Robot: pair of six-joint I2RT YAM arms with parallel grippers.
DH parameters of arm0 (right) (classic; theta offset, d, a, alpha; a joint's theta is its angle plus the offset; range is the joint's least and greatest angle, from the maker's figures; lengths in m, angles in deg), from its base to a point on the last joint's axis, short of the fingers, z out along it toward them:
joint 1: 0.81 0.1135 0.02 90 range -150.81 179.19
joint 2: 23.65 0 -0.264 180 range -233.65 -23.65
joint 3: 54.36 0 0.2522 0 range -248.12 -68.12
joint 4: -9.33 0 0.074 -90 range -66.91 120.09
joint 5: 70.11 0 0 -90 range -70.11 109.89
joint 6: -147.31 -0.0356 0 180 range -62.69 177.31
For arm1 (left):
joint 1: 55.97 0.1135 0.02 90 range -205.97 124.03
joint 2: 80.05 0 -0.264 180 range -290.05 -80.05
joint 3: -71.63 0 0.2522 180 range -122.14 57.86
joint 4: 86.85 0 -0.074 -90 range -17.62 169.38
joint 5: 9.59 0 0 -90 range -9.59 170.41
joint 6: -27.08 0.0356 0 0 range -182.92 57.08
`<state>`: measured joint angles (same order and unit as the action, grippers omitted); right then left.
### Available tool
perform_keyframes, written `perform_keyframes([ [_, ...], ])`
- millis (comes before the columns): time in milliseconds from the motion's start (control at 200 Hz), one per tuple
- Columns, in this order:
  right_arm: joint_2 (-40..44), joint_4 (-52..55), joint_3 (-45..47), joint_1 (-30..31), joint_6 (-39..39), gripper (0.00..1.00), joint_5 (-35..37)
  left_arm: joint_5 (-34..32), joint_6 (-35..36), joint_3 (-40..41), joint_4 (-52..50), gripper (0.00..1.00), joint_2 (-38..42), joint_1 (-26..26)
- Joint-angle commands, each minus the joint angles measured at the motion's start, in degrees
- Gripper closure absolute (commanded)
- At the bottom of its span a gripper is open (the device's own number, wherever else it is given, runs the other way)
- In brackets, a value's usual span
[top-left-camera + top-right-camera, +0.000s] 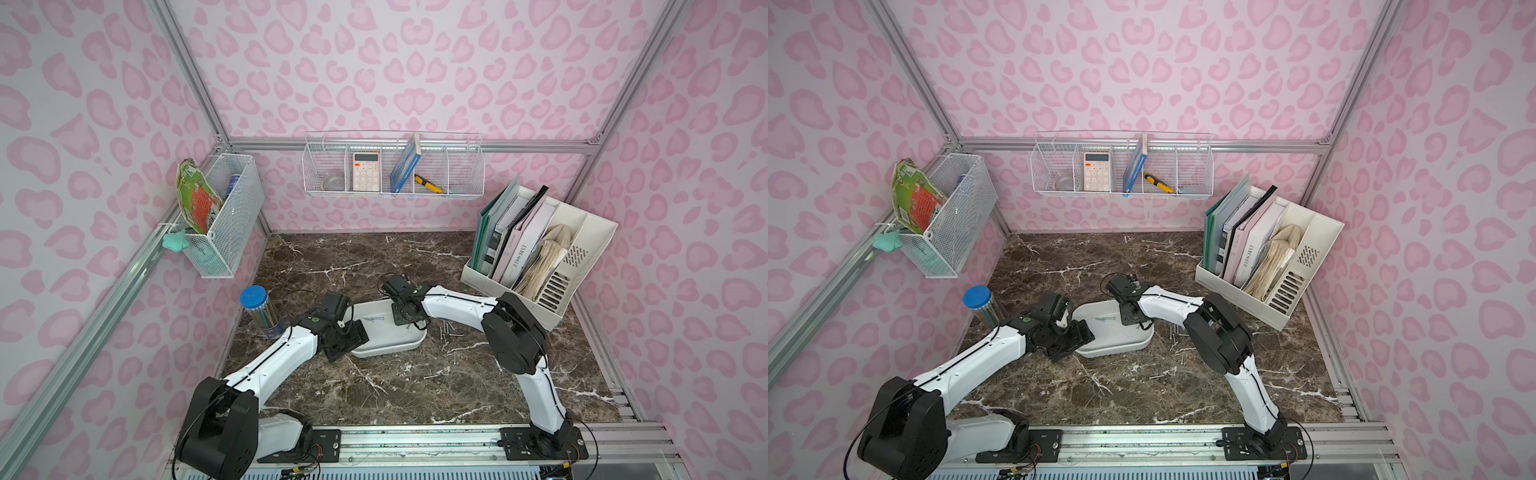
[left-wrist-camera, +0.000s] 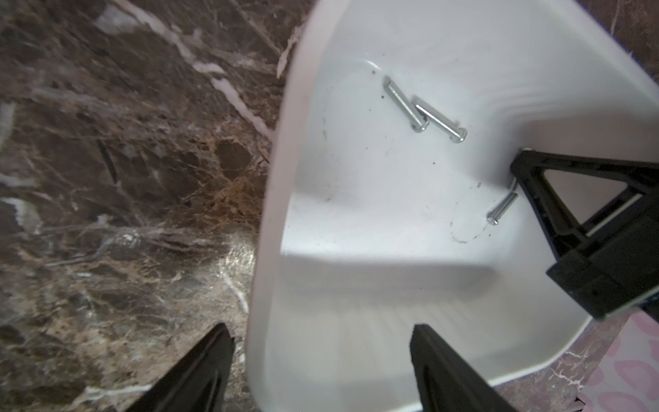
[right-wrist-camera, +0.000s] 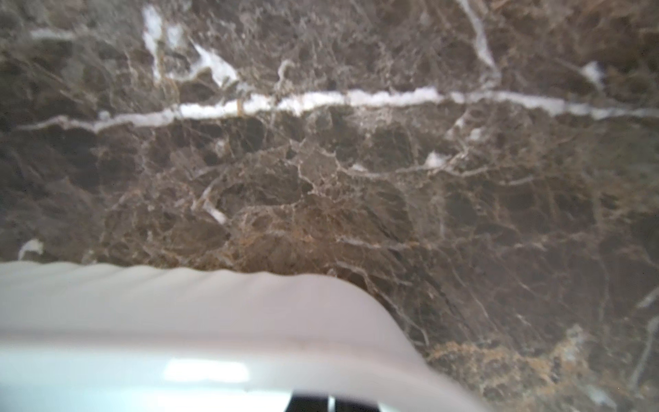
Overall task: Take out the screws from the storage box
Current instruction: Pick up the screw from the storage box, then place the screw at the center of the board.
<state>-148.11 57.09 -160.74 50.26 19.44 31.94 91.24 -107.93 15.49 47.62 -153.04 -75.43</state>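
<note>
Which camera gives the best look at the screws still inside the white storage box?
The left wrist view: three screws lie large and sharp in the storage box. In both top views they are tiny slivers. The right wrist view shows only the box's blurred rim, no screws.

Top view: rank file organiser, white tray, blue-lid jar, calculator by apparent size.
Largest to smallest, in a top view:
1. organiser
2. tray, partly hidden
3. jar
4. calculator
The calculator sits in the basket on the back wall, farther from the camera than the jar, so their order is unsure.
</note>
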Motion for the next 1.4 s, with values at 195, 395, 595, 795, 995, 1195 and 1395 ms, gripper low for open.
perform_keyframes([
  [195, 0.6, 4.9, -4.5, 1.5, 2.0, 0.97, -2.0, -1.3, 0.2, -0.8, -0.1, 0.16, -0.3, 0.0],
  [395, 2.6, 4.9, -3.9, 1.5, 1.8, 0.97, -0.9, -2.5, 0.1, -0.6, -1.1, 0.16, 0.3, 0.0],
  [595, 8.4, 3.6, -0.8, 1.2, 1.8, 0.98, -1.8, -2.1, -0.6, -0.3, -1.1, 0.16, 1.1, 0.0],
  [795, 17.4, 3.3, 5.8, -0.8, 0.4, 0.97, -0.7, -3.6, -0.8, -1.2, -2.7, 0.15, 2.2, 0.0],
  [995, 26.9, 0.6, 18.5, -5.6, -0.3, 0.97, -1.0, -4.9, -1.5, -1.4, -3.4, 0.15, 4.7, 0.0],
  [1195, 27.6, -3.9, 26.4, -7.6, -0.1, 0.97, -5.2, -6.4, -2.4, -0.3, -4.0, 0.14, 6.9, 0.2],
  [1395, 25.1, -9.3, 30.6, -7.4, -1.2, 0.97, -8.6, -6.4, -2.7, 0.2, -4.7, 0.14, 7.6, 0.3],
])
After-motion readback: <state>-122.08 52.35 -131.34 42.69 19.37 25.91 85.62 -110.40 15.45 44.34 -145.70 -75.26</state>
